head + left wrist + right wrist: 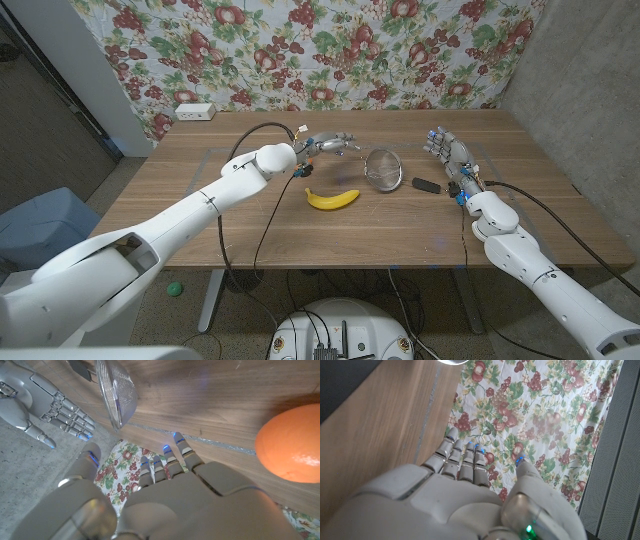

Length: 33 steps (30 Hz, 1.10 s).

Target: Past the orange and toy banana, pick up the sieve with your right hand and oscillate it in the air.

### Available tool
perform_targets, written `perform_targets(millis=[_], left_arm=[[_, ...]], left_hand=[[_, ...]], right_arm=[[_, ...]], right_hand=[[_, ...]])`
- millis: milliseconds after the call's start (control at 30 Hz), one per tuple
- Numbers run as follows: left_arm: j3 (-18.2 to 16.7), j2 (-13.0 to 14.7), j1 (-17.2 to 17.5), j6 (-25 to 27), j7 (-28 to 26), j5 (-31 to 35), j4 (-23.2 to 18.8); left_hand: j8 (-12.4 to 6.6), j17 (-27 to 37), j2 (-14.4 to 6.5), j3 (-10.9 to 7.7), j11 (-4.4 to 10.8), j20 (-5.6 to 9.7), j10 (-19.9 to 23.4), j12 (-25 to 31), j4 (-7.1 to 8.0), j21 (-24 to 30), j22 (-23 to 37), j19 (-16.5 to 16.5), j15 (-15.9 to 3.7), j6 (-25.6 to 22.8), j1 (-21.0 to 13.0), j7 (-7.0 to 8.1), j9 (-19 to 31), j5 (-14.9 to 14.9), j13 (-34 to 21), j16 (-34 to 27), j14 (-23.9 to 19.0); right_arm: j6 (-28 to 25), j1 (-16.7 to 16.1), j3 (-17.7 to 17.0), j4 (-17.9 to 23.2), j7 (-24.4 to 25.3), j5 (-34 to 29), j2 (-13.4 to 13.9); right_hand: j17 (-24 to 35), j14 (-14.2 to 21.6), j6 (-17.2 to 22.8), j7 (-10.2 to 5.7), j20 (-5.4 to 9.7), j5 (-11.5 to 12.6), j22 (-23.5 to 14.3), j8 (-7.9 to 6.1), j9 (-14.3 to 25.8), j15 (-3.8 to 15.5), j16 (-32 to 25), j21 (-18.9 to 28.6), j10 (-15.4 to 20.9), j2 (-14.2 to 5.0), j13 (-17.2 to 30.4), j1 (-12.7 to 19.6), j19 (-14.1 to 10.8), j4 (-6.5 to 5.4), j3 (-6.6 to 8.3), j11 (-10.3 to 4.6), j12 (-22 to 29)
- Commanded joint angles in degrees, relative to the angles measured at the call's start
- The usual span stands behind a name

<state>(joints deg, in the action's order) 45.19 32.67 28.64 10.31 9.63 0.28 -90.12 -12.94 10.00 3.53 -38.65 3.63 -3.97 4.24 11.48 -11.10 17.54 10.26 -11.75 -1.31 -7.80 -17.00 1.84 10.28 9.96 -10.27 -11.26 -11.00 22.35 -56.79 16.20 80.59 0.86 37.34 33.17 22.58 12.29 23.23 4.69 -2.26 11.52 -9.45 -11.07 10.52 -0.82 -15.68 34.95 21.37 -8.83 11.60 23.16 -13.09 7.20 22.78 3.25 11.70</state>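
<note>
While the sieve (384,168) lies mid-table, handle pointing toward the right edge, the right hand (449,158) beside it is spread, empty.

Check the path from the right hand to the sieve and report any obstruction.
Nothing visible blocks it. The right hand has bare table between it and the sieve, whose dark handle points toward it. The banana lies off that line.

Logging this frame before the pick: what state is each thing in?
Round metal mesh sieve: lying on the wooden table, unheld.
Yellow toy banana: lying on the table, untouched.
Orange: on the table beside the left hand.
Left hand: open.
Right hand: open, holding nothing.
</note>
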Motion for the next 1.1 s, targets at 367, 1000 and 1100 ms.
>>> perform_targets(millis=[367,1000,1100], left_arm=[[1.9,-1.7,0.1,3.2,-0.8,1.3,0.0],[2.8,-3.2,1.0,5.9,-2.8,1.0,-0.4],[2.9,-3.6,1.1,6.1,-2.9,0.7,-0.1]], left_hand=[[-0.66,0.2,0.7,-0.04,0.29,0.09,2.9,0.8,0.17,0.1,0.3,-2.1,-0.48,-1.7,-3.4,-0.43,0.1,-0.1,-0.2,-0.7,-2.7],[-0.88,0.3,0.5,0.11,0.15,0.79,6.0,1.0,0.5,0.8,0.5,-5.8,-1.37,-3.7,-8.1,-0.53,0.0,-0.1,-0.3,-1.3,-7.1],[-0.91,0.3,0.5,0.37,-0.01,0.94,7.2,1.3,0.65,1.1,0.5,-6.8,-1.59,-4.3,-8.6,-0.68,0.0,-0.2,-0.3,-1.5,-8.3]], right_arm=[[1.1,-0.6,-0.6,-1.4,-1.7,1.3,0.0],[1.6,-0.6,-1.0,-2.4,-3.3,2.3,0.2],[1.6,-0.7,-1.1,-2.6,-3.5,2.6,0.2]], right_hand=[[0.0,0.3,0.9,0.32,-0.05,0.4,-0.2,-0.56,0.3,-0.29,-0.3,-0.6,0.9,-0.47,0.2,-0.2,-0.5,0.18,0.08,0.11,0.6],[-0.1,0.3,1.2,0.5,-0.06,0.3,-0.2,-0.6,0.3,-0.21,-0.2,-1.1,1.3,-0.43,0.2,-0.3,-0.6,0.21,0.11,0.14,0.7],[-0.2,0.3,1.3,0.49,-0.06,0.3,-0.2,-0.59,0.3,-0.19,-0.2,-1.2,1.4,-0.43,0.2,-0.4,-0.7,0.21,0.11,0.3,0.7]])
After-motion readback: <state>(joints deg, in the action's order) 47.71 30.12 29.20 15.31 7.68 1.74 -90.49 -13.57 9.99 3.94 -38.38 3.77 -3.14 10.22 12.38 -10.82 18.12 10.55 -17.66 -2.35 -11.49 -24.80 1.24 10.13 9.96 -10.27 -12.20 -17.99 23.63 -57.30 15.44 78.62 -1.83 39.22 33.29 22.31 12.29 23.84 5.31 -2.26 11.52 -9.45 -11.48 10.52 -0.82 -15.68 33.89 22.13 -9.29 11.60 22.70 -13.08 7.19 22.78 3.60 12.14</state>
